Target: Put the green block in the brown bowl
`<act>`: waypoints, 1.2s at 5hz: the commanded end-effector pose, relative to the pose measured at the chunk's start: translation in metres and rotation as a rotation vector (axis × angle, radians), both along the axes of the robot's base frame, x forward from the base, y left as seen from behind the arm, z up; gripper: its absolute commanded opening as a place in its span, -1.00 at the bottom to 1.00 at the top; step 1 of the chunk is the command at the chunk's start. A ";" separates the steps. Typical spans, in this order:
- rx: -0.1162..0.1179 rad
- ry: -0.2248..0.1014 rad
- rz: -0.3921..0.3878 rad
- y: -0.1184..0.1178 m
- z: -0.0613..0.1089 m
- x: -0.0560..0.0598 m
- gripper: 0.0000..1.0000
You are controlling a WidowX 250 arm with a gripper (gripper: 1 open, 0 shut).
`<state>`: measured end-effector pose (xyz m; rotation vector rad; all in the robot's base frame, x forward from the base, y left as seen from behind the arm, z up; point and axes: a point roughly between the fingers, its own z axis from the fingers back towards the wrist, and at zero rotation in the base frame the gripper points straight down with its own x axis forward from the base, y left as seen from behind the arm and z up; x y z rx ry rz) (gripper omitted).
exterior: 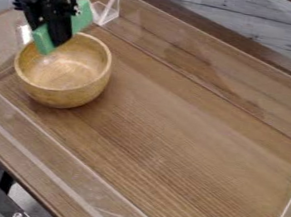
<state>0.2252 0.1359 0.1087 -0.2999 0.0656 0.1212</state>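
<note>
**Green block held over the far rim of the bowl**

I see the gripper [47,29] at the upper left of the camera view, pointing steeply downward. Its dark fingers [59,24] are pinched on the green block [45,37], whose lower end pokes out below the fingertips while another green patch shows to the right of the fingers, higher up. The block sits tilted in the grip, not level.

The brown bowl [60,81] stands on the desk [185,136] toward the left side, upright, its golden inside open to the camera. The lower tip of the block hangs at the bowl's far rim, on its left side. I cannot tell whether the block touches the rim or just clears it; from this angle the two overlap.

The desk is a wood-grain surface with a low clear wall [223,52] running along its edges. A small clear piece [105,9] stands just to the right of the gripper, near the back edge. The rest of the wood surface to the right of the bowl is well apart from the gripper.
</note>
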 end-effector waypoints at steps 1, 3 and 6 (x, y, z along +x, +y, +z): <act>0.024 -0.050 -0.023 0.001 0.004 0.010 -1.00; 0.019 -0.053 -0.044 -0.002 -0.007 0.017 -1.00; 0.012 -0.045 -0.070 -0.008 -0.017 0.022 -1.00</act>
